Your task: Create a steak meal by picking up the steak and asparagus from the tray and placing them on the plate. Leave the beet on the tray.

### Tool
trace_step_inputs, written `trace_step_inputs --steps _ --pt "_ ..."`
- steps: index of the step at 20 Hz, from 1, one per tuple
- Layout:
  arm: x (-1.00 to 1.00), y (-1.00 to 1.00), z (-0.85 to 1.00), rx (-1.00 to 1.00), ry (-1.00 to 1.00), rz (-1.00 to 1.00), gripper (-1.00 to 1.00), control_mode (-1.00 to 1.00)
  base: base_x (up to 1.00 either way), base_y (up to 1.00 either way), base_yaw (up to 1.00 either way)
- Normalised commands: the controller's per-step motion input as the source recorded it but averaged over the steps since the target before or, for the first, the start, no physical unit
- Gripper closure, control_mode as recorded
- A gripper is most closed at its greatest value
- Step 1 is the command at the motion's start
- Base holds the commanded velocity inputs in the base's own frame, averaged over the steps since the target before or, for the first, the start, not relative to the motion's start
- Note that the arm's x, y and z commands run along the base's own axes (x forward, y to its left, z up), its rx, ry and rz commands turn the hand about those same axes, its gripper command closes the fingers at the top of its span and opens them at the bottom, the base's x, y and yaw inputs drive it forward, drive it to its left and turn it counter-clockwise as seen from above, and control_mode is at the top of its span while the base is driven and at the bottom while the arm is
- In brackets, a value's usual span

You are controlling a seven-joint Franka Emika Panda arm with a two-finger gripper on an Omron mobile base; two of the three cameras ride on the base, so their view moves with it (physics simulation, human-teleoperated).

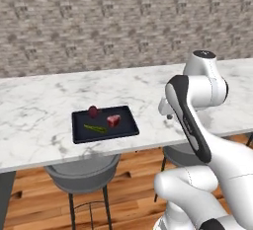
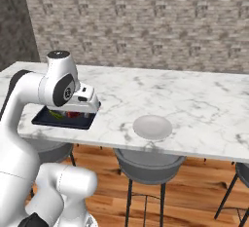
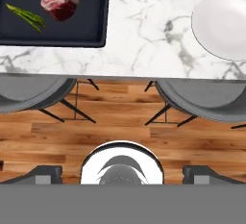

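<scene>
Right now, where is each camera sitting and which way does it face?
Left base view: behind the arm's left, facing the counter and tray; arm lower right.
Right base view: behind the arm's right, facing the plate; arm lower left.
Hand view: on the hand, looking down over the counter edge; open gripper at bottom.
Shared: tray with steak.

- A rendered kitchen is showing here: a long marble counter (image 1: 44, 105) is running in front of a grey brick wall (image 1: 99, 21).
- Grey bar stools (image 2: 148, 165) are standing along its near side on a wooden floor (image 3: 120, 122).
</scene>
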Motion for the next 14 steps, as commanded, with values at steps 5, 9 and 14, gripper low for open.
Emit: trace_step_inputs --steps 5,9,14 --pt "0.00 0.00 0.00 0.00 0.00 0.00 -1.00 1.00 0.15 -0.37 0.00" --pt "0.00 0.00 0.00 0.00 0.00 0.00 -1.00 1.00 0.30 -0.33 0.00" --pt "0.00 0.00 0.00 0.00 0.00 0.00 -1.00 1.00 0.45 -0.32 0.00"
